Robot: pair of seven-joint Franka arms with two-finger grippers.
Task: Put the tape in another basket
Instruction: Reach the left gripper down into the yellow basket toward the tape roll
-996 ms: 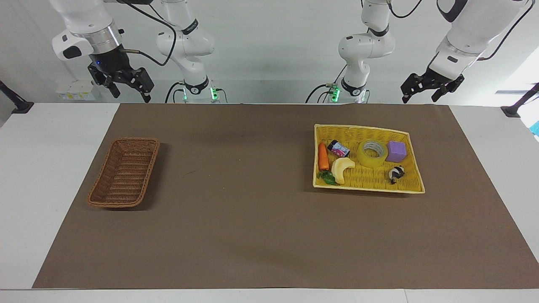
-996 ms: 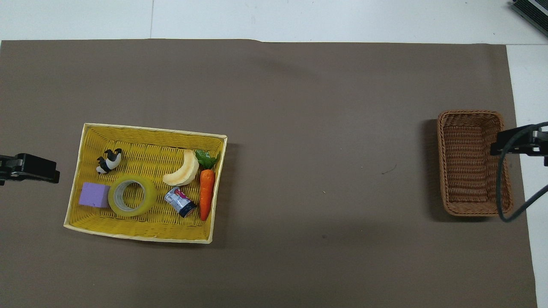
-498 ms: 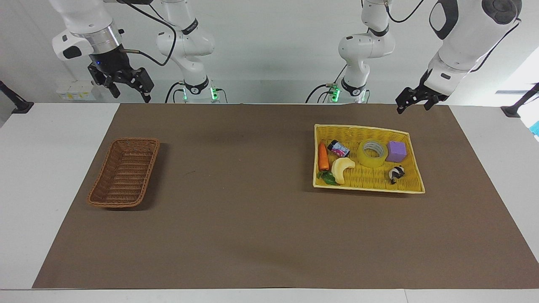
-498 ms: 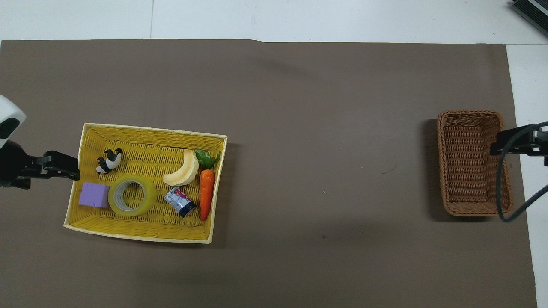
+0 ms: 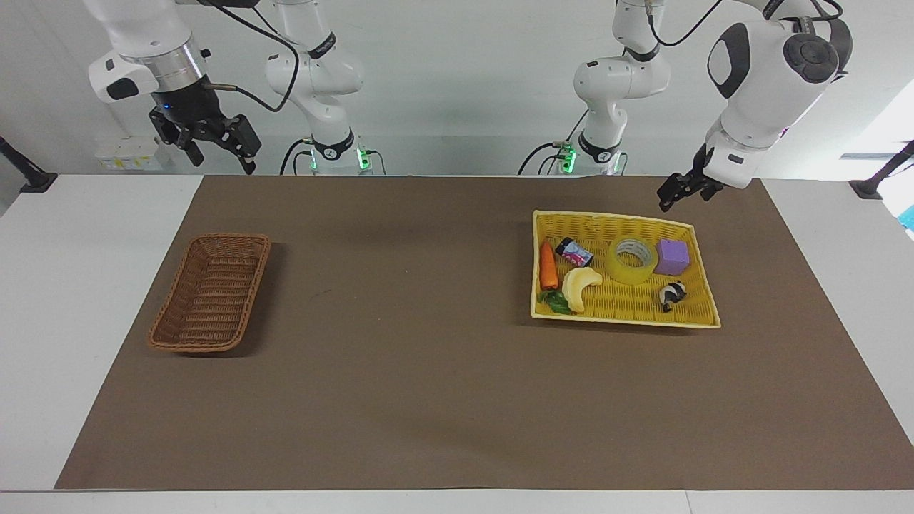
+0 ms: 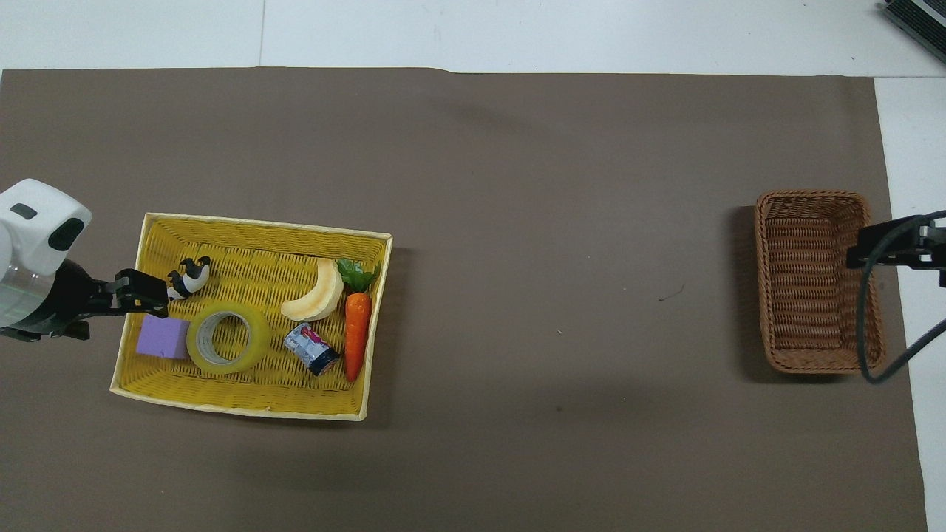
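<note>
desk (image 5: 86,285): white, brown mat (image 5: 443,371) | wall: pale grey | my left end effector (image 5: 675,193): open, empty, above tray (image 5: 625,319) | my right end effector (image 5: 214,146): open, empty, waiting

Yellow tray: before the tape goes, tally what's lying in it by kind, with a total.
Tape roll: 1
Purple block: 1
Carrot: 1
Banana: 1
Small can: 1
Black-and-white toy figure: 1
Total: 6 in the yellow tray

White arms (image 5: 767,68), black pincers, black cables
</note>
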